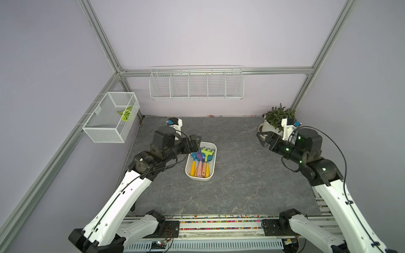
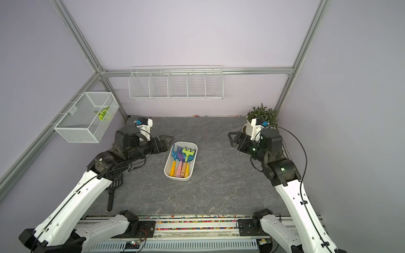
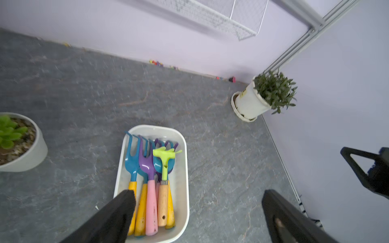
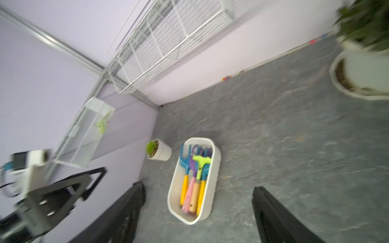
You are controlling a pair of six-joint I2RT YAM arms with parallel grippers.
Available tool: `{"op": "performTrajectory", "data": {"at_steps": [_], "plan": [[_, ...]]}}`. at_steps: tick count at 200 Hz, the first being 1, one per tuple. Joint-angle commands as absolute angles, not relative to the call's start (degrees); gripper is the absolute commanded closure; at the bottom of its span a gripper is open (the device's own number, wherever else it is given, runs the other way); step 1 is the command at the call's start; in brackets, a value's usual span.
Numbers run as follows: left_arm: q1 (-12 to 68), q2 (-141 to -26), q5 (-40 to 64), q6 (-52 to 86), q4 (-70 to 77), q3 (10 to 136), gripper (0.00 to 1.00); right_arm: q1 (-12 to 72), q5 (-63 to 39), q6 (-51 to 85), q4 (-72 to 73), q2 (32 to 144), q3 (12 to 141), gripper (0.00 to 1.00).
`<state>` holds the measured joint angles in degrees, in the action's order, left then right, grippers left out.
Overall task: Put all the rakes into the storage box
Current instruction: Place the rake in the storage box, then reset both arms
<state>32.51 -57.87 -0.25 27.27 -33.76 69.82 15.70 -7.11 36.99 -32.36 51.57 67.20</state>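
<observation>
The storage box (image 1: 198, 178) (image 2: 177, 178) is a shallow white tub in the middle of the grey table, seen in both top views. The rake (image 1: 207, 151) (image 2: 189, 152), with a lime-green head and a wooden handle, lies inside it on top of other hand tools. My left gripper (image 1: 196, 144) (image 2: 166, 142) hovers open by the box's far left corner, holding nothing. In the left wrist view the rake (image 3: 166, 155) and box (image 3: 182, 189) lie beside the spread left gripper (image 3: 196, 195). My right gripper (image 1: 262, 137) (image 2: 232, 138) (image 4: 199, 189) is open and empty, far right of the box (image 4: 189, 218).
Blue and purple forks (image 3: 139, 162) with yellow and pink handles share the box. A potted plant (image 1: 277, 118) stands at the back right, a small pot (image 3: 19, 143) at the back left. A mesh basket (image 1: 110, 117) and wire rack (image 1: 196, 85) hang on the walls. A black tool (image 2: 112, 192) lies under my left arm.
</observation>
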Motion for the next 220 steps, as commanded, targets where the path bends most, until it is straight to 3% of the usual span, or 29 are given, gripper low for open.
{"op": "performTrajectory", "data": {"at_steps": [1, 15, 58, 100, 193, 220], "plan": [[32.26, -51.54, -10.31, 23.82, -23.65, 62.83, 0.00, 15.44, 10.77, 30.45, -37.09, 48.97, 67.64, 0.02], [32.32, -46.14, -14.54, 22.21, -17.05, 56.71, 0.00, 15.41, 17.66, 31.92, -34.25, 46.63, 63.62, 0.12], [31.48, -39.68, -33.34, 18.57, -7.46, 42.77, 0.00, 15.38, 25.16, 19.81, -24.85, 44.30, 53.31, 0.11], [19.78, -42.71, -32.25, 17.10, 3.32, 27.69, 0.00, 14.74, 38.59, 8.82, -7.13, 49.79, 37.41, 0.10], [5.08, -70.65, -26.31, 13.98, 39.46, 17.84, 0.00, 9.38, 29.91, 3.87, 29.56, 71.48, 22.17, 0.08], [2.41, -75.24, -23.06, 13.07, 36.06, 21.84, 0.00, 7.95, 25.07, 3.08, 36.18, 76.96, 22.99, 0.10]]}}
